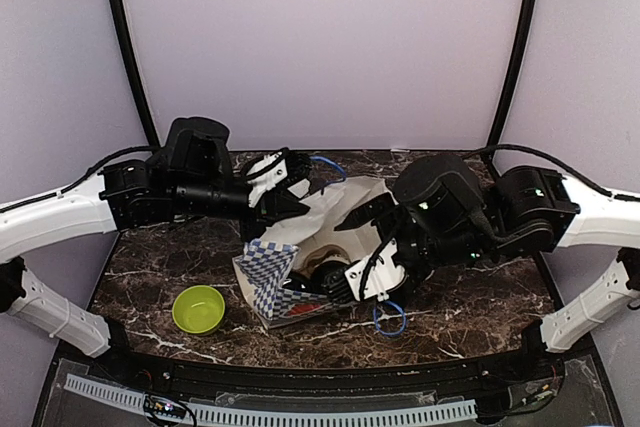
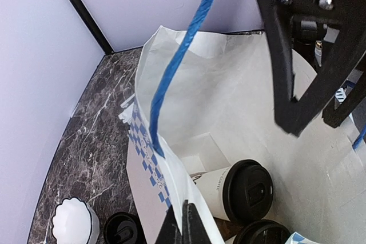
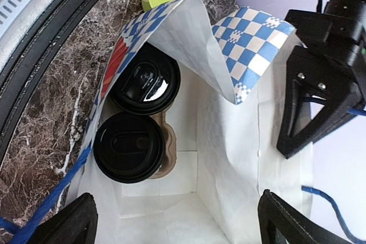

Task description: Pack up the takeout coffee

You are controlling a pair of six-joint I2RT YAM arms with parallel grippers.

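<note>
- Dark marble worktop (image 1: 480, 297) carries a white, blue-checked paper bag (image 1: 265, 282) with its mouth open.
- Left claw (image 2: 185, 215) is pinched closed on the bag's rim. Right claw (image 3: 186, 221) gapes wide at the mouth, holding nothing.
- Two coffee cups (image 3: 143, 81) sit inside in a brown carrier (image 3: 168, 152), long axes along the bag's depth, lids toward its mouth.
- The right wrist view shows only their lids. The left wrist view shows a printed cup side, plus another black lid (image 2: 121, 231) outside the bag, beside a white scalloped bowl (image 2: 71, 221).

White bag (image 2: 240, 84) open, blue-white checks outside, blue handle (image 2: 180, 55) up top. 2 coffee cups (image 2: 229, 190) inside w/ black lids, one tilted. Left gripper (image 2: 183, 224) pinched on bag rim. On worktop (image 2: 97, 124) left of bag: white bowl (image 2: 71, 221), black lid (image 2: 121, 230) just beside it.
</note>
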